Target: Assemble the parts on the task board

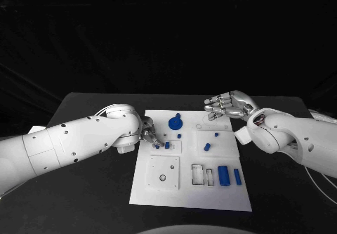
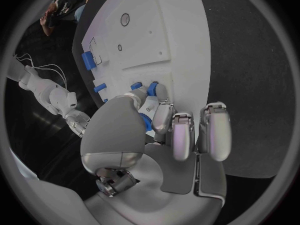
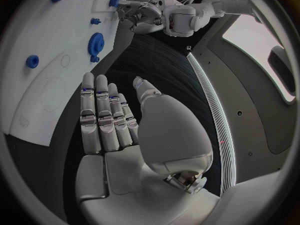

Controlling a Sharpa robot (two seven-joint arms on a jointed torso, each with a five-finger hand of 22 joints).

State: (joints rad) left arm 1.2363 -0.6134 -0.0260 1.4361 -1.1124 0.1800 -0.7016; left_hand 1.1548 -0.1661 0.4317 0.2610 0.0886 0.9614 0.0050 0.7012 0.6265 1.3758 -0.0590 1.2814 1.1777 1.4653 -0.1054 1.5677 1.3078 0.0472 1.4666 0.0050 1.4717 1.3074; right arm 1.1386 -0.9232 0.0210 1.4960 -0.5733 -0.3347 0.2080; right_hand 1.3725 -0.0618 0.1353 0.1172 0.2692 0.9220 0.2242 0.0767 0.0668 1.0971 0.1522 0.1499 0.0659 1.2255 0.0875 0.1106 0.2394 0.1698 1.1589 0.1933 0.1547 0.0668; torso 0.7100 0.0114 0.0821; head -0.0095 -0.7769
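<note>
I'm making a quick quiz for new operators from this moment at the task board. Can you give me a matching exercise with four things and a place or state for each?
Things:
1. left hand
2. right hand
3. blue gear
4. large blue cylinder

Places or states:
A. lies on the task board beside the rectangular slots, on the side nearer the robot
B. open, holding nothing, at the board's far right corner
C. on the far part of the board, between the two hands
D. fingers down on a small blue part by the board's left edge

Pairs: 1-D, 2-B, 3-C, 4-A
</note>
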